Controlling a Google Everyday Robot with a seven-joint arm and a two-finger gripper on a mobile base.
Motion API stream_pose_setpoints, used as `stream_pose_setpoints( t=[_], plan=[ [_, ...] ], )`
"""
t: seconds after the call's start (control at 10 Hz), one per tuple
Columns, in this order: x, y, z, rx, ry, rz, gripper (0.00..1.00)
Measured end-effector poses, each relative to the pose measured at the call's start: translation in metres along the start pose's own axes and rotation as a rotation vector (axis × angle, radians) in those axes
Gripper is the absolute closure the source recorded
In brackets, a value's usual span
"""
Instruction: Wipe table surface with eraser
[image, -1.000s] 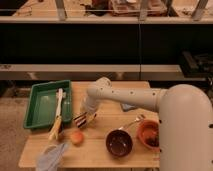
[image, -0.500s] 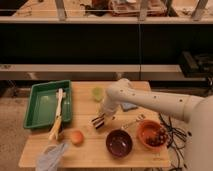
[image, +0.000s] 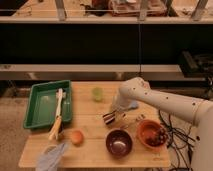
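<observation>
The gripper (image: 113, 116) sits low at the centre of the frame, just over the light wooden table (image: 89, 122). It hangs from the white arm (image: 165, 103) that reaches in from the right edge. It is clenched. The small block with dark and pale stripes at its tip is probably the eraser (image: 108, 120). It is held and moves with the gripper, though whether it is on or just above the boards I cannot tell.

Just below it stands a dark purple round bowl (image: 119, 142). To the lower right is an orange-red bowl (image: 150, 134) with dark pieces inside. A small pale green cup (image: 97, 93) stands above and to the left. Farther left are an orange round fruit (image: 76, 136), a pale blue crumpled cloth (image: 52, 158), and a green plastic tray (image: 35, 111) with a wooden-handled brush (image: 57, 114) across its rim.

To wipe well, the block's flat face should likely press evenly on the wood. Strokes belong in the bare strip left of the gripper, between cup and fruit. They should be short, since a long sweep downward would push the purple bowl.
</observation>
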Motion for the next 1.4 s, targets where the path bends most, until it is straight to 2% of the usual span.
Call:
stream_pose_setpoints(
  t=[0.2, 0.4, 0.8, 0.9, 1.2, 1.4],
  plan=[
    [-0.004, -0.019, 0.009, 0.015, -0.007, -0.010, 1.00],
    [-0.028, -0.049, 0.026, 0.030, -0.020, -0.029, 1.00],
    [-0.105, -0.104, 0.058, 0.055, -0.074, -0.111, 1.00],
    [-0.133, -0.115, 0.069, 0.052, -0.097, -0.143, 1.00],
    [-0.163, -0.120, 0.079, 0.041, -0.119, -0.167, 1.00],
    [-0.169, -0.114, 0.074, 0.037, -0.120, -0.170, 1.00]
  ],
)
